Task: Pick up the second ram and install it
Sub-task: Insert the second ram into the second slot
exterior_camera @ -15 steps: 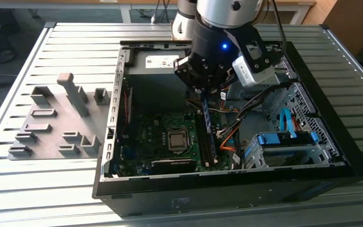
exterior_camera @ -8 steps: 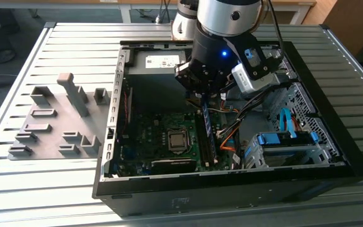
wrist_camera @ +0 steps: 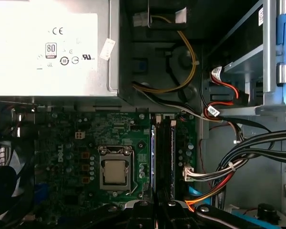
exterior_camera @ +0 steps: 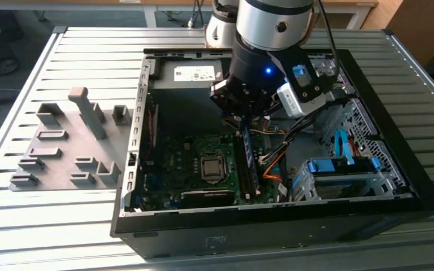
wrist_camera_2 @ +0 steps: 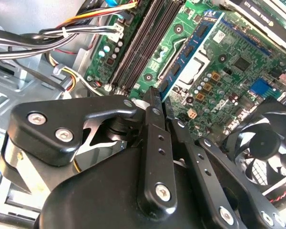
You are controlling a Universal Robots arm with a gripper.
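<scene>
The second ram (exterior_camera: pixel 248 161) is a slim blue-green stick held above the open computer's motherboard (exterior_camera: pixel 194 164). In the second wrist view the second ram (wrist_camera_2: pixel 195 43) is held in my fingers above the board. My gripper (exterior_camera: pixel 241 118) hangs over the stick's far end, inside the case. Its black fingers (wrist_camera_2: pixel 152 109) sit close together around that end, so the gripper (wrist_camera_2: pixel 160 98) is shut on it. In the first wrist view the second ram (wrist_camera: pixel 154 157) shows edge-on, running away from the gripper (wrist_camera: pixel 157 206).
The processor socket (wrist_camera: pixel 115 171) lies right beside the slots. Bundled cables (wrist_camera: pixel 248 152) run on their other side. A power supply (wrist_camera: pixel 47 47) fills the case's far end. A fan (wrist_camera_2: pixel 264 143) and blue drive-bay clips (exterior_camera: pixel 338 166) sit nearby. Grey holder blocks (exterior_camera: pixel 66 147) stand on the table outside.
</scene>
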